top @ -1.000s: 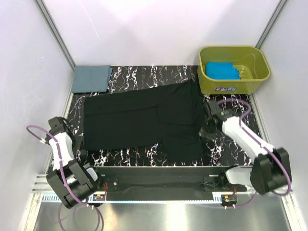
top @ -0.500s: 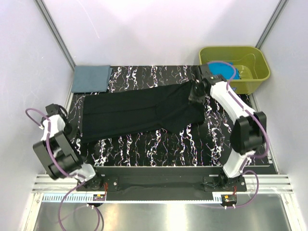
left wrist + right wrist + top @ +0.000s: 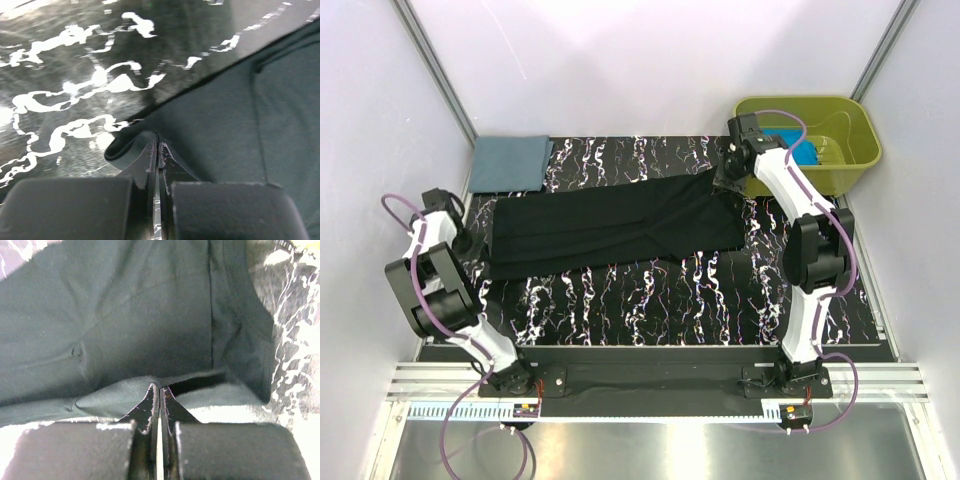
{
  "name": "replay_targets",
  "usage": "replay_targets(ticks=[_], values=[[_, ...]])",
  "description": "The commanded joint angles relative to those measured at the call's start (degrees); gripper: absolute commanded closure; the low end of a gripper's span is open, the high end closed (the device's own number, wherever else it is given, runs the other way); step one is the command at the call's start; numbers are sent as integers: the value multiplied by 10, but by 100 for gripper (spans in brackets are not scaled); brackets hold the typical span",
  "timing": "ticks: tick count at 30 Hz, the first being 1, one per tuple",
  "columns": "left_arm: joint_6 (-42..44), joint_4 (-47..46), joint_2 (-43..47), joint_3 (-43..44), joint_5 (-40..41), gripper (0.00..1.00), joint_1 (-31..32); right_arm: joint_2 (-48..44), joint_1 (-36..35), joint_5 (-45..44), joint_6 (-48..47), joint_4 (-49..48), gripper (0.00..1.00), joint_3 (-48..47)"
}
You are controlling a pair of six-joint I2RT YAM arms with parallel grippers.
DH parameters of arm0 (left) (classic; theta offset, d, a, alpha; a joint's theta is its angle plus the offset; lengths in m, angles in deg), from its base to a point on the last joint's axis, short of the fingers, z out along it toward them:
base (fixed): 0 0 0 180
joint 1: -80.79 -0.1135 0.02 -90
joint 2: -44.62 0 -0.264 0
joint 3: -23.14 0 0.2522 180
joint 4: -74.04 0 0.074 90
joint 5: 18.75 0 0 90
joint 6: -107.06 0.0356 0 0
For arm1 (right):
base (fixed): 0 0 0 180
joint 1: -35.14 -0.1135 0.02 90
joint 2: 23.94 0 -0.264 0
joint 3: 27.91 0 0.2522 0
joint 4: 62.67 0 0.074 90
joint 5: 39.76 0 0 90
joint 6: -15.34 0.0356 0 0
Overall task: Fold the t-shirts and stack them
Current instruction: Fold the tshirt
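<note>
The desk (image 3: 650, 300) is a black slab veined with white, closed in by plain white walls (image 3: 620, 60) with metal posts (image 3: 432, 62) at the far corners. An olive-green tub (image 3: 860, 160) stands at the far right corner, and the turquoise t-shirt (image 3: 808, 153) lies inside it, partly hidden by the right arm that reaches past the tub's near-left side. The grey-blue t-shirt (image 3: 508, 162) lies folded flat at the far left corner, apart from the rest.

The black t-shirt (image 3: 610, 225) stretches as a long band across the middle of the desk, with bare marble in front of it. The left tool (image 3: 157, 150) sits at the band's left end, its jaws pressed together on a rolled edge of the black cloth. The right tool (image 3: 160, 392) is at the far right corner of the band, just beside the tub, its jaws likewise clamped on a raised fold of the black cloth.
</note>
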State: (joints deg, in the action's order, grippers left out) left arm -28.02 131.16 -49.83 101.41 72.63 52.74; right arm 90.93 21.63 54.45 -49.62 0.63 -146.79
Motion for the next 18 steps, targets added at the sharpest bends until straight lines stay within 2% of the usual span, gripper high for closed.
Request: replay_targets(ticks=[1, 18], values=[[-6, -12, -15, 44, -2, 100, 7, 13, 11, 14, -13, -1, 100, -44], [-30, -8, -123, 157, -28, 100, 15, 63, 24, 23, -16, 1, 100, -73]])
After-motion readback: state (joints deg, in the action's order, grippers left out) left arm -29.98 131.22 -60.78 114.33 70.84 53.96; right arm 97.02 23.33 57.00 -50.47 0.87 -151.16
